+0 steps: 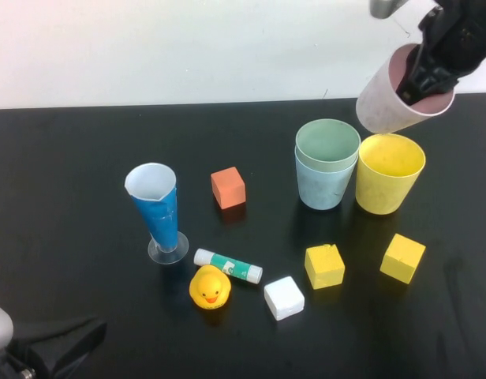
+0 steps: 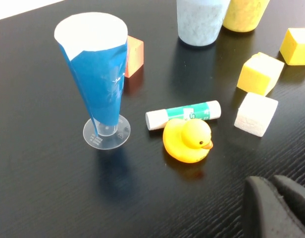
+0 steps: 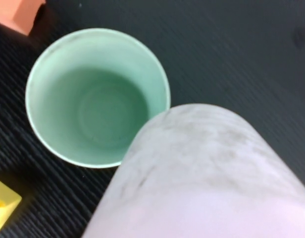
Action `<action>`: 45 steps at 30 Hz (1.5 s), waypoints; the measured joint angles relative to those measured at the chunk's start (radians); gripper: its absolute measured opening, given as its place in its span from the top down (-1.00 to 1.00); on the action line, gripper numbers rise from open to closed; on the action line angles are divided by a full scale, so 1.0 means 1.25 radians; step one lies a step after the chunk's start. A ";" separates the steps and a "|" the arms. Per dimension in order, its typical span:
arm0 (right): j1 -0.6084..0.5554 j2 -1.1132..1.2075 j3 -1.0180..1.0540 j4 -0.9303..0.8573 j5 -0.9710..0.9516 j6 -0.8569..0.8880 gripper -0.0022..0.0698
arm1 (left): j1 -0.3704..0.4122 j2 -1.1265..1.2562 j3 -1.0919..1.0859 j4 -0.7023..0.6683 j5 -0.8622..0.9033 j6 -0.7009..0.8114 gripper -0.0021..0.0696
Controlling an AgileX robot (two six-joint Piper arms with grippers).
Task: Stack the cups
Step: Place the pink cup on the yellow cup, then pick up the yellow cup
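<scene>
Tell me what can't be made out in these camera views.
- Left gripper: cut off by the high view's bottom corner; jaws unreadable.
- Light blue cup: its inside is hidden by the nested green cup.
- Right gripper: its fingertip inside the lifted pink cup is hidden, top right.

Matte blk arms, blk tool (image 1: 432, 67).

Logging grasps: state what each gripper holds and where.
Right gripper holds the pink cup by its rim, one jaw inside. Left gripper, parked at the near-left, holds nothing.
</scene>
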 joint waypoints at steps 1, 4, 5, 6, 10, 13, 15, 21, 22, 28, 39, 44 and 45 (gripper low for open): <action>0.005 0.001 0.000 -0.006 0.000 0.000 0.78 | 0.000 0.000 0.000 -0.001 0.000 0.000 0.94; 0.008 0.001 0.005 -0.016 0.000 0.006 0.78 | 0.000 0.000 0.000 0.003 0.000 0.000 0.94; 0.008 0.001 0.009 -0.019 0.000 0.012 0.78 | 0.000 0.000 0.000 0.009 0.000 0.000 0.94; 0.008 0.001 0.018 -0.025 0.000 0.016 0.78 | 0.000 0.000 0.000 0.012 0.000 0.000 0.94; 0.008 0.001 0.070 -0.038 0.000 0.021 0.78 | 0.000 0.000 0.000 0.015 0.000 0.000 0.94; 0.008 0.003 0.092 -0.039 0.000 0.021 0.78 | 0.000 0.000 0.000 0.016 0.000 -0.001 0.94; 0.008 0.004 0.098 -0.039 0.000 0.021 0.78 | 0.000 0.000 0.000 0.017 0.000 0.004 0.94; 0.008 0.004 0.102 -0.039 0.000 0.021 0.52 | 0.000 0.000 0.000 0.018 0.000 -0.001 0.94; 0.008 0.004 0.102 -0.039 0.000 0.021 0.41 | 0.000 0.000 0.000 0.018 0.000 -0.001 0.94; 0.008 0.019 0.102 -0.064 0.000 0.031 -0.12 | 0.000 0.000 0.000 0.018 0.000 -0.003 0.94; 0.008 0.131 0.097 -0.060 -0.021 0.049 0.18 | 0.000 0.000 0.000 -0.011 0.020 -0.009 0.94; 0.007 0.097 0.082 -0.124 -0.013 0.061 0.28 | 0.000 0.000 0.000 -0.013 0.025 -0.020 0.94; 0.007 0.082 0.077 -0.145 -0.013 0.063 0.28 | 0.000 0.000 0.000 -0.013 0.027 -0.020 0.94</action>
